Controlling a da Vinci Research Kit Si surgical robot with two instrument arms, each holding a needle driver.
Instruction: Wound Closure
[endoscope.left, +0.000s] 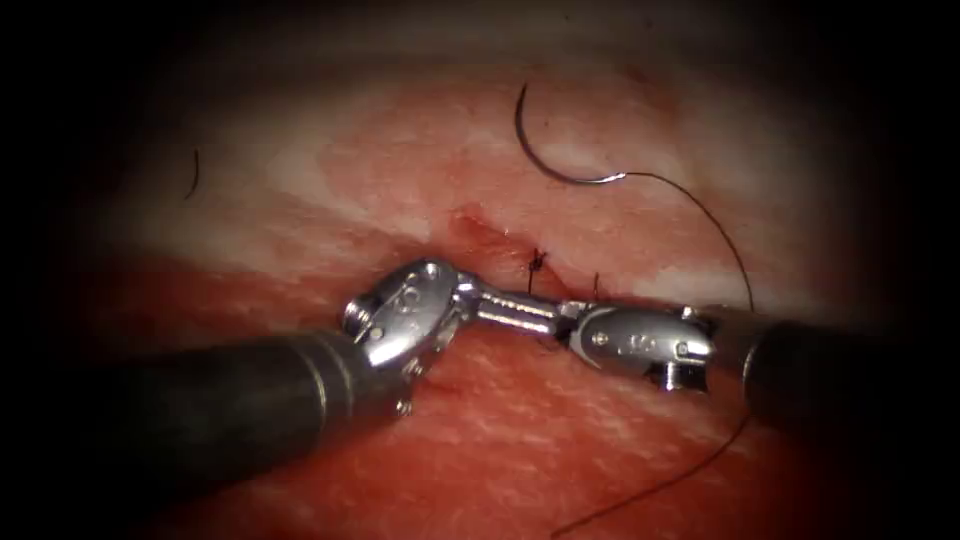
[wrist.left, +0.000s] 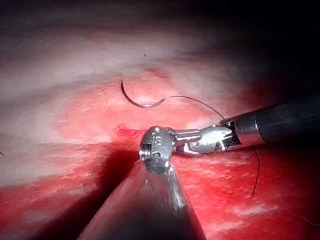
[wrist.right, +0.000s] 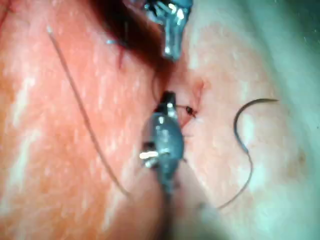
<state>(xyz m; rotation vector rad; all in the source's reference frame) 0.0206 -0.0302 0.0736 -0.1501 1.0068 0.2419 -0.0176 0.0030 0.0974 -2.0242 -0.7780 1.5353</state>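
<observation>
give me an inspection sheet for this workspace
surface: tissue with a cut, red fluid around it
job's things: needle lies free on the tissue beyond the cut, not in the tissue, held by neither tool; thread runs from its end towards the right tool and on past it; knot at the cut
clutter: cut thread end on the tissue, far left
grippers: left tool and right tool meet tip to tip at the cut; what either holds cannot be told
cables: nothing seen
surroundings: dark, nothing seen
</observation>
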